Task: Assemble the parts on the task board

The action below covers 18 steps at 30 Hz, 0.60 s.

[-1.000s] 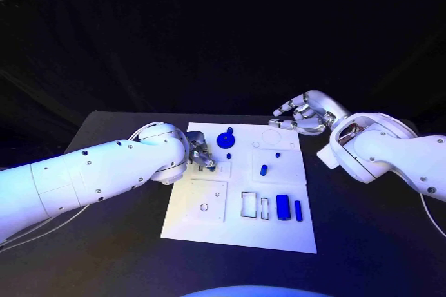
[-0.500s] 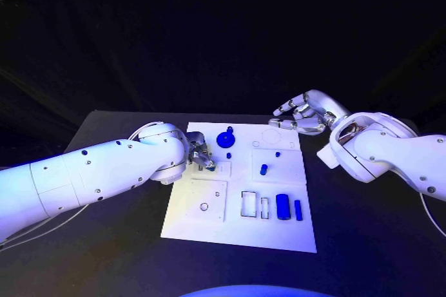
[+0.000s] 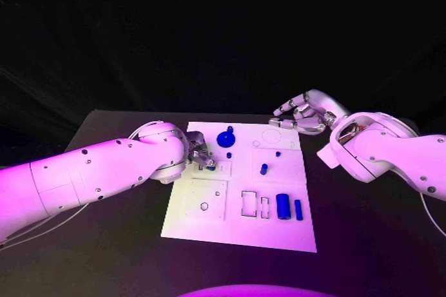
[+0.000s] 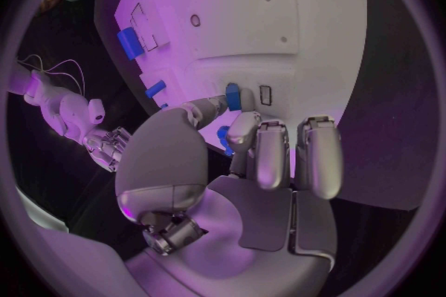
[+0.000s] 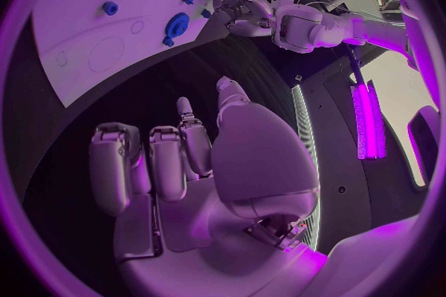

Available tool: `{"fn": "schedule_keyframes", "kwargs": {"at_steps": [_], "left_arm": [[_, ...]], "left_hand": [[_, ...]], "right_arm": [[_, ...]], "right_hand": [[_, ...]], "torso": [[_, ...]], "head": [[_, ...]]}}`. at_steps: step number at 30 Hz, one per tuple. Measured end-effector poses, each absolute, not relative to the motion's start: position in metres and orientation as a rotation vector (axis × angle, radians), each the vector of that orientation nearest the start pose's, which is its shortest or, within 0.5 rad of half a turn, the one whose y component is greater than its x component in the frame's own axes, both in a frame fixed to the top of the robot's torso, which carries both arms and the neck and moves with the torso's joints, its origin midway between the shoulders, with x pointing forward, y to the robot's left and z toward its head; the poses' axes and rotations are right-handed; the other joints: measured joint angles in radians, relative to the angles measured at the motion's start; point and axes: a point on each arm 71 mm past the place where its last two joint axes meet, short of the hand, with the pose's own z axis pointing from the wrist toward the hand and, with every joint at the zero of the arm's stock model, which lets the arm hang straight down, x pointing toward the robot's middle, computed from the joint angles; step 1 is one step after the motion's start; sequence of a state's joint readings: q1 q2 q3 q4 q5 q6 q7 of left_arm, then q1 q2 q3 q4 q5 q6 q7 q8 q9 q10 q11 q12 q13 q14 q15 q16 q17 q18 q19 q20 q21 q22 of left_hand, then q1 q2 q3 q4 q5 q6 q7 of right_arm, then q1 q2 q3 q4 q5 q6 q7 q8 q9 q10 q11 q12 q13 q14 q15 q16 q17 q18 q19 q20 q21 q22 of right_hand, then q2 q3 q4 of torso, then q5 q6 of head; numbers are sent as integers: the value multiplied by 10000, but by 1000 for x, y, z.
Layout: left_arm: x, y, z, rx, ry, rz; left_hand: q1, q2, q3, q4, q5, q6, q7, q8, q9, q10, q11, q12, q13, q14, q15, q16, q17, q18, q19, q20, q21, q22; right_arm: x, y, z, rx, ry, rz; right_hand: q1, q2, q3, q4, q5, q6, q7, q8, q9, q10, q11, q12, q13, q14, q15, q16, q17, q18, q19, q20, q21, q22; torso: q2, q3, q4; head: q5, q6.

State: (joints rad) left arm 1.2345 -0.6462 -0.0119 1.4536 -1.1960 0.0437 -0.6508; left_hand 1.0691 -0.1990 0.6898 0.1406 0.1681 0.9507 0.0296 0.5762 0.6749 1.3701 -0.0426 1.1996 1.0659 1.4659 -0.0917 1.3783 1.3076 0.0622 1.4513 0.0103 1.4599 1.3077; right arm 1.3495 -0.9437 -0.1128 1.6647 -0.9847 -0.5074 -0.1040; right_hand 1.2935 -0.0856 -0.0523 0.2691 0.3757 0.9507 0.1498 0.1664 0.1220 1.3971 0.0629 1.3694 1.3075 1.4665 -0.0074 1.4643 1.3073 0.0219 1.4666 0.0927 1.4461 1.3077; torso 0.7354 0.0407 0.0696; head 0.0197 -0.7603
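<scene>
The task board (image 3: 209, 220) lies mid-counter (image 3: 111, 258) — the left hand (image 3: 198, 154) over its left edge, the right hand (image 3: 302, 115) beyond its far right corner.
</scene>
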Motion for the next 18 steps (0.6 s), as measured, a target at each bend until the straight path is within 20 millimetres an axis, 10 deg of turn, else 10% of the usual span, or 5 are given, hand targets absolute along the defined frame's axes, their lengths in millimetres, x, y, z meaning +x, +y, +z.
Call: {"fn": "schedule_keyframes", "kwargs": {"at_steps": [18], "left_arm": [[500, 146, -200, -1208, 21932, -3247]], "left_hand": [[111, 109, -1358, 610, 33, 230, -52, -96, -60, 1, -1, 109, 60, 0, 1, -39, -1, -1, 15, -15, 0, 2]], "right_arm": [[477, -221, -128, 3072, 15664, 8352]], "right_hand": [[0, 0, 0, 0, -1, 0, 0, 34, 2, 0, 0, 0, -1, 0, 0, 0, 0, 0, 0, 1, 0, -2]], "torso": [[0, 3, -6]], "head": [[-23, -10]]}}
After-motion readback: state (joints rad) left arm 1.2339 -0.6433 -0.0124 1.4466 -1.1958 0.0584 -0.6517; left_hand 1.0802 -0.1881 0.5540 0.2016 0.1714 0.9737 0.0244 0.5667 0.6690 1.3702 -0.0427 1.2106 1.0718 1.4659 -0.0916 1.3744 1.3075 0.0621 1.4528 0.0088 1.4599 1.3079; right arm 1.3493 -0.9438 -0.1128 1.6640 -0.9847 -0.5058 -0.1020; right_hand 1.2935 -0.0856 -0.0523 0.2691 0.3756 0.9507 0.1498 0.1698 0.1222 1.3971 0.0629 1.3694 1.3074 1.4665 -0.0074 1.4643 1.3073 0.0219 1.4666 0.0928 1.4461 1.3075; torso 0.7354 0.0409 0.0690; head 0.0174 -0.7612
